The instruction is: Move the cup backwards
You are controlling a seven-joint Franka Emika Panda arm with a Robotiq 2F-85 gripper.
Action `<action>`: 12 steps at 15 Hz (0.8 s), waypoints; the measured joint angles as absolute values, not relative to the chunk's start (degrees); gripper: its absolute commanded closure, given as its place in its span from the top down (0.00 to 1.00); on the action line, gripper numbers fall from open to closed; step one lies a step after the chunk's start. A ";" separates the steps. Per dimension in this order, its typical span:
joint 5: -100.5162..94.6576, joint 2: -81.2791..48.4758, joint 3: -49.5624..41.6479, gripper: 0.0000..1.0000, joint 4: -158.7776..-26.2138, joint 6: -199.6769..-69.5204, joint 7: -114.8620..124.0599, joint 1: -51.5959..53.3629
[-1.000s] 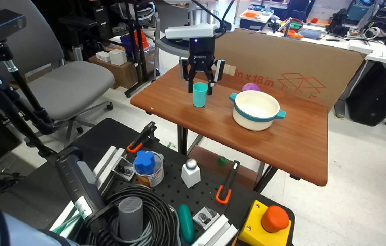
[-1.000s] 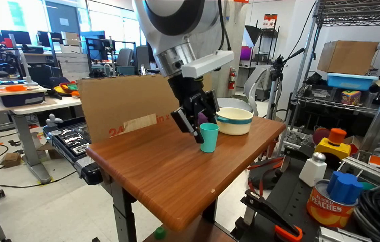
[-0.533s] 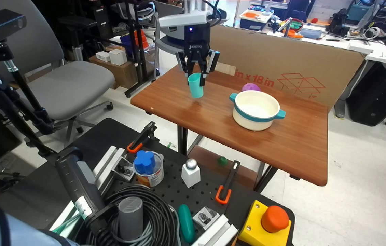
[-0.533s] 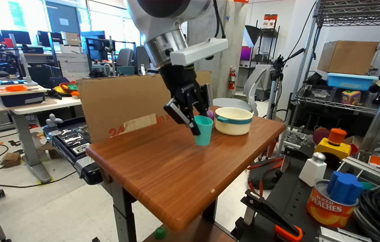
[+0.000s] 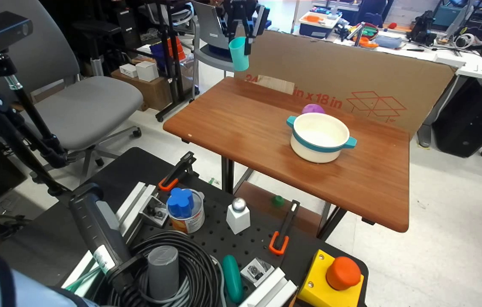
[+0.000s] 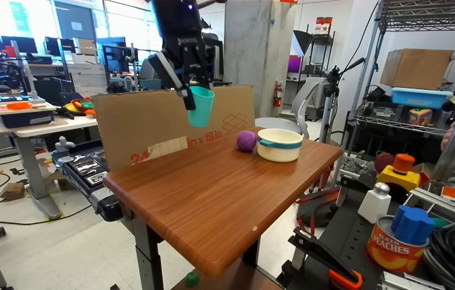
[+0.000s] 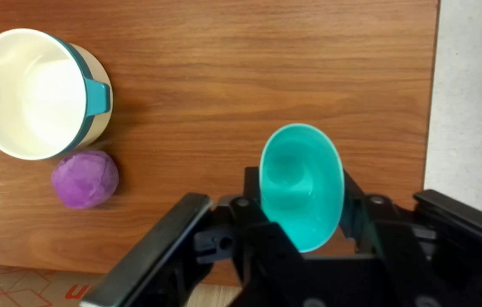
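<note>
The hand (image 7: pixel 300 189) is pinching the cup (image 6: pixel 201 112) from opposite sides, outside its rim. The cup is raised off the table (image 6: pixel 211 201), mouth upward and slightly tilted; the exact spot beneath it cannot be told.

Edges and room: a cardboard panel (image 6: pixel 151 117) stands along one long edge of the table. The bowl (image 6: pixel 279 154) stands inside the edges, and the ball (image 6: pixel 247 141) lies just beside it on the panel side; contact between the two cannot be confirmed. Wood grain runs on from the bowl to the far short edge. In the wrist view that edge shows right of the cup, with floor (image 7: pixel 471 85) beyond. Table corners are rounded; one pale mark (image 6: pixel 255 228) shows at the other long edge.

Writing: "ROBOTIQ" on the hand's body; "24" and "in x 18 in" in red on the panel, with a pale strip (image 6: pixel 168 147) between; "SLICED PEACHES" on the can (image 6: pixel 390 257).

Count: one cup, one cream bowl with two teal handles, one purple ball, one can, one white shaker (image 6: pixel 373 204), two orange-ended clamps (image 5: pixel 288 221), one yellow box (image 5: pixel 315 268) with one red button (image 5: pixel 343 273).
</note>
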State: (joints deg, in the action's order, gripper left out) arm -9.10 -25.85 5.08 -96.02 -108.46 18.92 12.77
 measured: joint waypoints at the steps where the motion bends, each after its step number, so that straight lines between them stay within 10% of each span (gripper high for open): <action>1: -8.89 -26.43 5.15 0.18 -93.91 -107.00 18.69 12.85; 12: -8.50 -46.51 1.92 0.18 -65.39 -89.43 13.61 11.97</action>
State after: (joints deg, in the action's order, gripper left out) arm -8.50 -46.51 1.92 -65.39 -89.43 13.61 11.97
